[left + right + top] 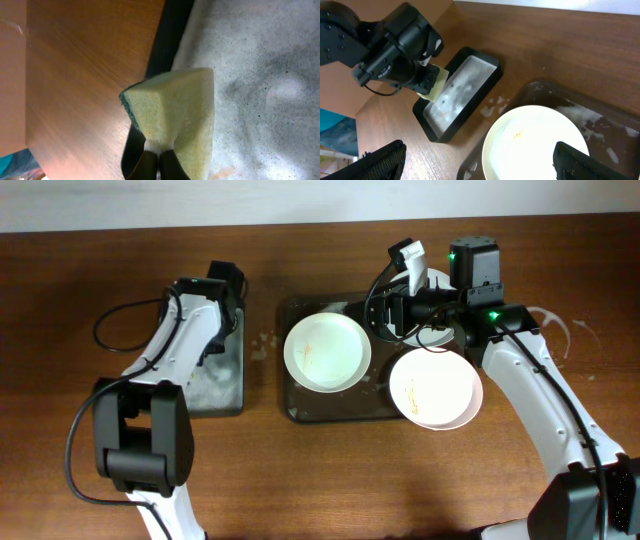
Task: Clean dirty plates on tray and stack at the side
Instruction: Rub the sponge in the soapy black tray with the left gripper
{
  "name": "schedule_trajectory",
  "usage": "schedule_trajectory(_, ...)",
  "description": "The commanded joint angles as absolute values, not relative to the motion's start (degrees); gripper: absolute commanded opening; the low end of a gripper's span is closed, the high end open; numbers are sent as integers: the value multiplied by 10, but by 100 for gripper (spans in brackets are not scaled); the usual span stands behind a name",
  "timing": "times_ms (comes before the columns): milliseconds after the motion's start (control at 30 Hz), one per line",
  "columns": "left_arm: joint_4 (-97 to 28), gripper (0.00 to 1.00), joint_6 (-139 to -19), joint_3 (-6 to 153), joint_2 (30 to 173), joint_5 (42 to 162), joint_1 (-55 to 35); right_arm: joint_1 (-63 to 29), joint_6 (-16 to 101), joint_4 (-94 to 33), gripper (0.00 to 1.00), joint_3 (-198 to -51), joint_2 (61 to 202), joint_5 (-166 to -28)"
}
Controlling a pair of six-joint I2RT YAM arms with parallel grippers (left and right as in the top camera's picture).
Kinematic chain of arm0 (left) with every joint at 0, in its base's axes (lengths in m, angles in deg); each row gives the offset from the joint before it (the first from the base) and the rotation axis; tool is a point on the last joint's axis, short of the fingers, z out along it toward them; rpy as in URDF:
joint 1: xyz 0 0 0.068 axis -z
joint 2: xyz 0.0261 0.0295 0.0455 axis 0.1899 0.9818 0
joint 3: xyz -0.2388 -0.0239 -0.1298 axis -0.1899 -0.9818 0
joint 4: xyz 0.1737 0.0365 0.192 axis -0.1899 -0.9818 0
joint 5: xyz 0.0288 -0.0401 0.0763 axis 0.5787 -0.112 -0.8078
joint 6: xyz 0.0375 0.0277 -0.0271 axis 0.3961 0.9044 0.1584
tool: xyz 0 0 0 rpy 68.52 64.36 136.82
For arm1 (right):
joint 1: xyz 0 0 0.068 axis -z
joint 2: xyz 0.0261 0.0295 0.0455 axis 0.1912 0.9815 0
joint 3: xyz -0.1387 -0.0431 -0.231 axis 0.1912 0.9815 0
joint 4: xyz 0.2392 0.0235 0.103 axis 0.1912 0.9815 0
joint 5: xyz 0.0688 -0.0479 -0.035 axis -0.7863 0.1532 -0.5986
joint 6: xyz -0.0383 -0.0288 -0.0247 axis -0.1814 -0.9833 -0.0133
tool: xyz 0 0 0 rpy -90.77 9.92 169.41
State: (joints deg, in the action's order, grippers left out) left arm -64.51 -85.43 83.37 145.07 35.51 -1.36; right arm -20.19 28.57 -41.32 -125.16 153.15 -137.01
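Note:
The dark tray (292, 408) holds two white plates with faint orange streaks, one at its left (327, 351) and one at its front right (435, 387). A sliver of another white plate (438, 338) shows under my right arm. My right gripper (383, 312) hovers over the tray's back, open and empty. In the right wrist view it (487, 165) straddles the left plate (535, 145). My left gripper (213, 345) is over the small tray, shut on a yellow sponge (175, 112) with a green edge, pinched between its fingers (150, 162).
The small black tray (228, 385) left of the plates has a foamy grey-white bottom (260, 90). Foam spots lie on the table between the trays (492, 102). A faint pale ring mark (565, 335) lies on the wood at the right.

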Motion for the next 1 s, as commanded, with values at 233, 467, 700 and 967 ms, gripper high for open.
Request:
schedule_trajectory(233,-613,1,-868,810,1439,332,-8,-208,288,-406,94,-1263,1533,-1368)
schedule_trajectory(467,-608,1,-868,806,1440,330,-4,-208,288,-402,95,-1263,1533,-1364)
schedule_trajectory(700,-573,1,-868,769,1440,325,-4,-208,288,-402,94,-1263,1533,-1364)
schedule_trajectory(967,-571,45,-865,769,1440,337,17,-208,288,-402,95,-1263,1533,-1359)
